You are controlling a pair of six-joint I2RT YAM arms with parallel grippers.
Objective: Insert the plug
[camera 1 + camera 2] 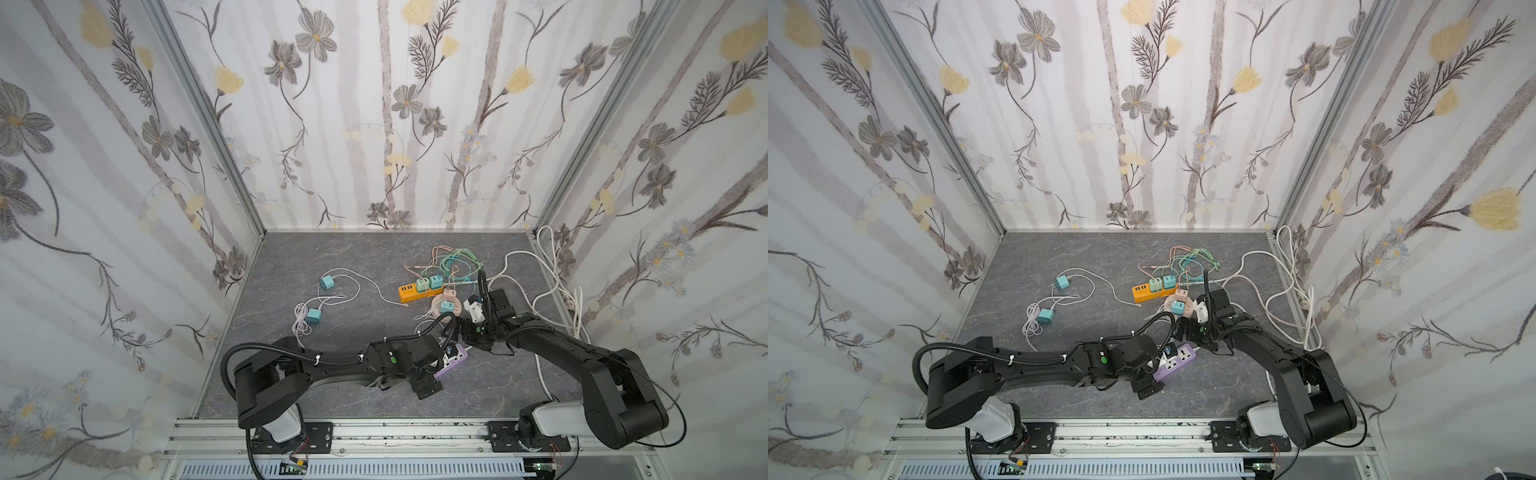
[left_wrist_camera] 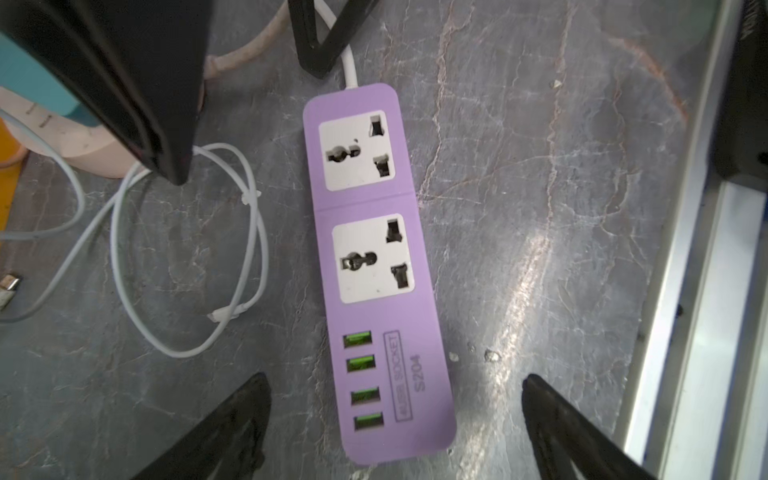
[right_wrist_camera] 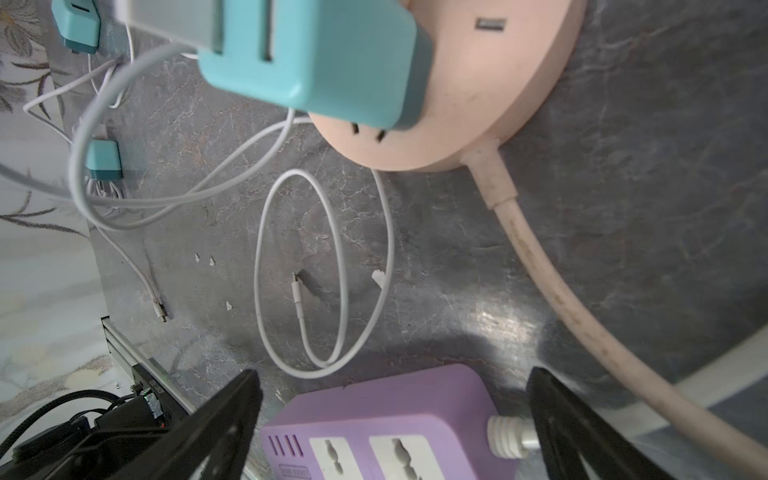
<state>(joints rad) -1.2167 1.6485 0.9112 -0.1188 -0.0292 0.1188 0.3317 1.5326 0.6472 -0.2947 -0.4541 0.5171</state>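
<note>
Far plug and near plug are small teal cubes lying loose on the left part of the grey marbled surface, well apart from both grippers. Being nearly cubic, neither shows a clear long axis. In both top views the far plug seems to have its prongs toward the left, with a thin white cable leaving the opposite side. Which way the near plug's prongs point I cannot tell. Its pale cable lies coiled just beside it.

A purple power strip lies flat near the front of the surface, its long axis running diagonally from front-left to back-right in both top views. It has two empty white sockets and four green USB ports. Its white cord leaves the end nearer the right arm.

The left gripper is spread wide over the USB end, one finger on each side, touching nothing and holding nothing. The right gripper is likewise wide open and empty over the cord end. Beyond it a round pink socket already carries a teal plug.
</note>
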